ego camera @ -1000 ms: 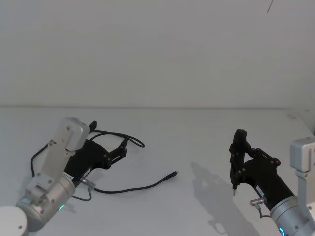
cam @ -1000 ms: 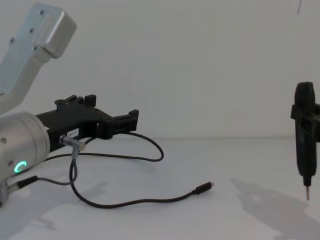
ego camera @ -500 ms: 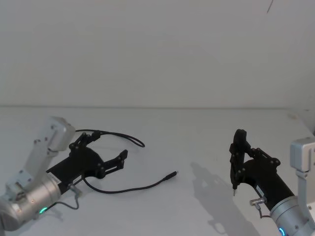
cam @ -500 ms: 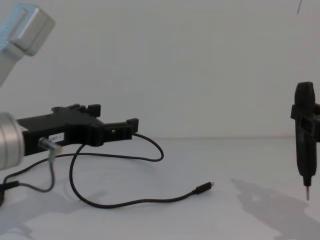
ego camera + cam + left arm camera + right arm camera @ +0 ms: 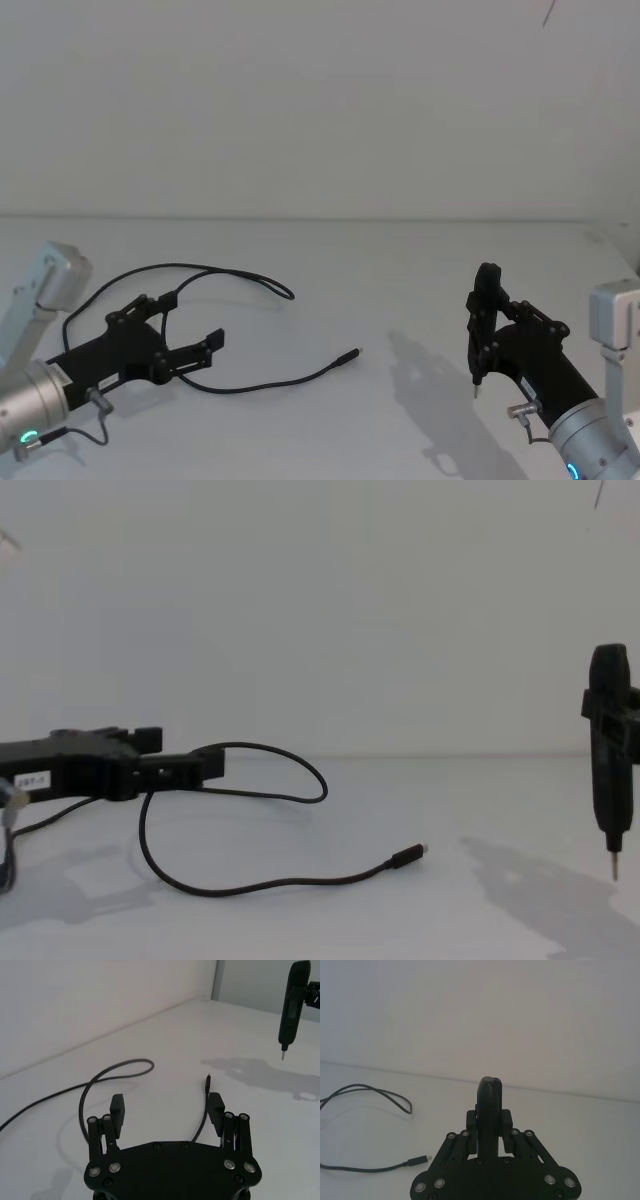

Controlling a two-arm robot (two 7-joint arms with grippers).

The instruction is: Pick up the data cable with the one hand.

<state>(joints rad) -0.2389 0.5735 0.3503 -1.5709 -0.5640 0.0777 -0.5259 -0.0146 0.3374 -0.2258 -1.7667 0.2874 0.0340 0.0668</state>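
Black left gripper [image 5: 190,322] [image 5: 166,1102] [image 5: 183,761], with a small white label on its body, held low over the white table [image 5: 400,270] on the robot's left. Its two fingers are spread wide and nothing is clamped between them. The thin black cable [image 5: 300,379] [image 5: 125,1063] [image 5: 270,883] [image 5: 370,1089] lies looped on the table at the gripper. In the left wrist view one strand runs up through the gap between the fingers, close to one of them, and another passes outside the opposite finger. Contact between cable and fingers cannot be settled from these views. Beyond the fingertips the cable curls into a loop, and its free end trails toward the table's middle, ending in a small plug [image 5: 350,354] [image 5: 408,855] [image 5: 207,1080]. Well apart, on the robot's right, the right gripper [image 5: 490,335] [image 5: 489,1122] is closed on a slim black tool [image 5: 608,740] [image 5: 292,1000], metal tip pointing down.
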